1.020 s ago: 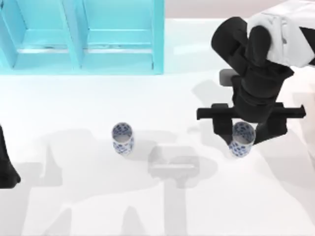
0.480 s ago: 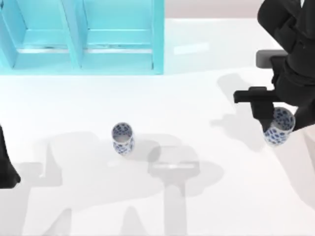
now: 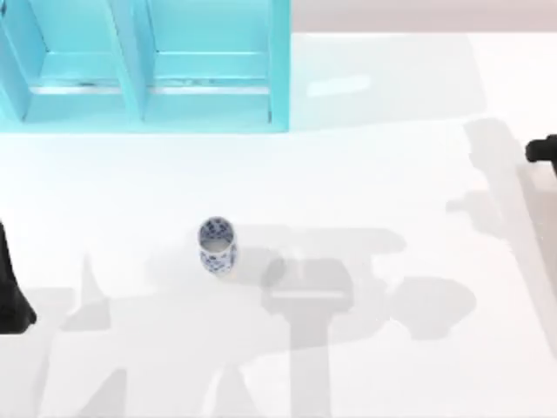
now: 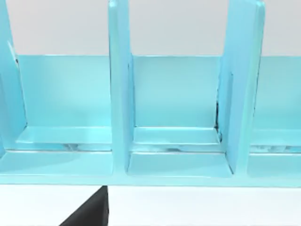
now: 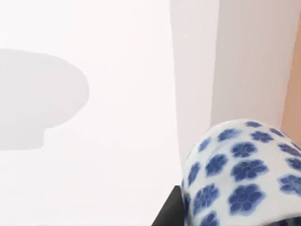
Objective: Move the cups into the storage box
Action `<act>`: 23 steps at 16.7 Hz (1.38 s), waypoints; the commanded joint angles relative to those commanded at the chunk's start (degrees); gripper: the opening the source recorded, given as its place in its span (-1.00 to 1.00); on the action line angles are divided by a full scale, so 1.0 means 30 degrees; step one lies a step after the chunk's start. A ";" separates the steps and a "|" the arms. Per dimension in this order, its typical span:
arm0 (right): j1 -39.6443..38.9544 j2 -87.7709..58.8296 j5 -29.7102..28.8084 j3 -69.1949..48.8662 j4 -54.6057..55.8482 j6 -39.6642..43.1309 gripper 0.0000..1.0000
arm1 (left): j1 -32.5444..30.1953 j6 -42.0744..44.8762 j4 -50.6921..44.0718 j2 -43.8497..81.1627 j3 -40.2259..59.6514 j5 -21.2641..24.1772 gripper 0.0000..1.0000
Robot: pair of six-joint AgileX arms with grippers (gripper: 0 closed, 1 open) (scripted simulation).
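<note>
The right gripper (image 3: 543,150) sits at about three o'clock on the table (image 3: 365,174), with just a dark tip of it at the top view's right edge. In the right wrist view a cup (image 5: 244,174) with blue flowers on white looms large and close, above the pale tabletop, with a dark sliver of a finger (image 5: 170,209) against its side. That closeness suggests it is being carried, but the fingers themselves are too little seen to tell how they stand.

The other cup (image 3: 216,246) stands upright a little to the eight o'clock side of the table's centre, alone on the white surface, open mouth up (pale inside, blue pattern on the wall).

The box (image 3: 148,65), turquoise and split by upright dividers into compartments, lies at about eleven o'clock, well apart from the standing cup. The left wrist view looks straight into its compartments.

The left arm (image 3: 12,292) is parked at about eight o'clock by the left edge; whether its fingers are apart or together cannot be told.
</note>
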State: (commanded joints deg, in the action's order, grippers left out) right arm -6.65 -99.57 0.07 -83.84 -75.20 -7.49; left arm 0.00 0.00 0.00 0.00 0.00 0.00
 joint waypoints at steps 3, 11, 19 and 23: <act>0.4522 0.1014 -0.0118 0.0642 -0.0762 0.4564 -1.00 | 0.0000 0.0000 0.0000 0.0000 0.0000 0.0000 1.00; 1.3342 0.4103 -0.0109 0.2190 -0.1638 1.3445 -1.00 | 0.0000 0.0000 0.0000 0.0000 0.0000 0.0000 1.00; 1.3608 0.4204 -0.0073 0.3015 -0.0816 1.3704 -1.00 | 0.0000 0.0000 0.0000 0.0000 0.0000 0.0000 1.00; 1.3606 0.4108 -0.0089 0.5824 0.2144 1.3699 -1.00 | 0.0000 0.0000 0.0000 0.0000 0.0000 0.0000 1.00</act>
State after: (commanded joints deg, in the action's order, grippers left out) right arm 34.17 -87.25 -0.20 -66.36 -68.77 33.61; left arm 0.00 0.00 0.00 0.00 0.00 0.00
